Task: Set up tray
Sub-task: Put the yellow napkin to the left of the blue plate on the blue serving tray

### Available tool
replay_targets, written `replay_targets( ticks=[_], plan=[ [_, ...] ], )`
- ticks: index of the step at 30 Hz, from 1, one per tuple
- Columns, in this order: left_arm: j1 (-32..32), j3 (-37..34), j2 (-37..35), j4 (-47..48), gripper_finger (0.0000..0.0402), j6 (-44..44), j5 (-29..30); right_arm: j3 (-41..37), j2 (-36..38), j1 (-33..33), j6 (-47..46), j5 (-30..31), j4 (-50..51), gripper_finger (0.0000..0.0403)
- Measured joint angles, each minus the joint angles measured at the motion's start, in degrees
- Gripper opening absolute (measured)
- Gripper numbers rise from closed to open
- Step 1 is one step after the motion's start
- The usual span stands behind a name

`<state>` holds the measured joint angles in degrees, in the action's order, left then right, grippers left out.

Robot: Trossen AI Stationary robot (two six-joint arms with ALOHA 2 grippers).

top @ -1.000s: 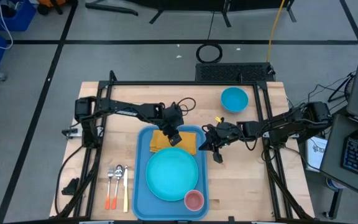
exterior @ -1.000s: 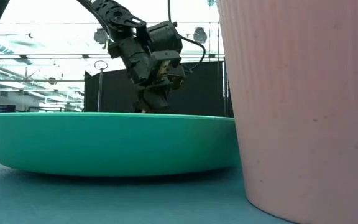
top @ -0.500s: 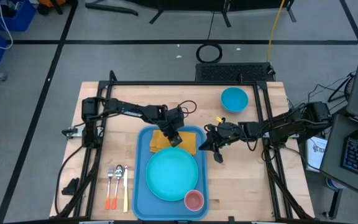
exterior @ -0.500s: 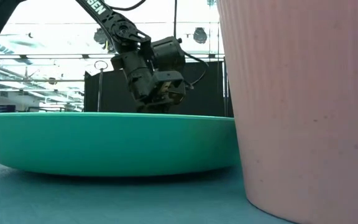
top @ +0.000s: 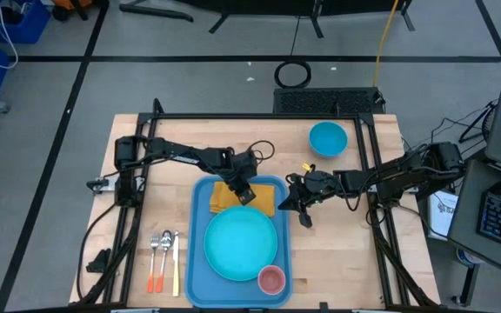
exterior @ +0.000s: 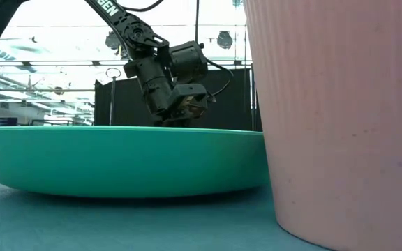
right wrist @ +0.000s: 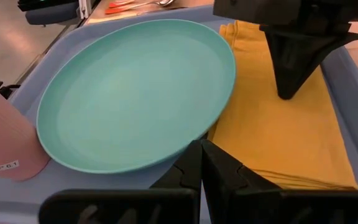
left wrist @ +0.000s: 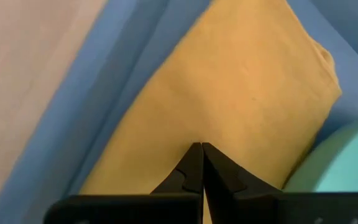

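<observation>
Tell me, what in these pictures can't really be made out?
- Low view: the pink cup fills the right side and the turquoise plate hides the tray and napkin behind.
- Left wrist view: whether the shut left gripper touches the yellow napkin or hovers above it.
- High view: the cutlery is too small to tell apart with certainty.

The tray [top: 197,261] is a big flat blue rectangle with rounded corners and a low rim. It lies flat on the counter [top: 337,261], near its front edge.
</observation>
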<state>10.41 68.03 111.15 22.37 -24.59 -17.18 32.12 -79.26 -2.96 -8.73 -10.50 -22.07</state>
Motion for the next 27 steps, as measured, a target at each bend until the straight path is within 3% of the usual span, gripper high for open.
replay_targets(
  ticks=[15, 27],
  plan=[
    [0.5, 0.0, 0.38, -1.95, 0.0002, -3.95, 2.94, 0.0, 0.0, 0.0, 0.0, -0.02, 0.01, 0.0],
    [1.25, 0.16, 3.92, -4.67, 0.0003, -6.47, 0.97, 0.0, 0.0, 0.0, 0.0, -0.02, -0.02, 0.0]
  ],
)
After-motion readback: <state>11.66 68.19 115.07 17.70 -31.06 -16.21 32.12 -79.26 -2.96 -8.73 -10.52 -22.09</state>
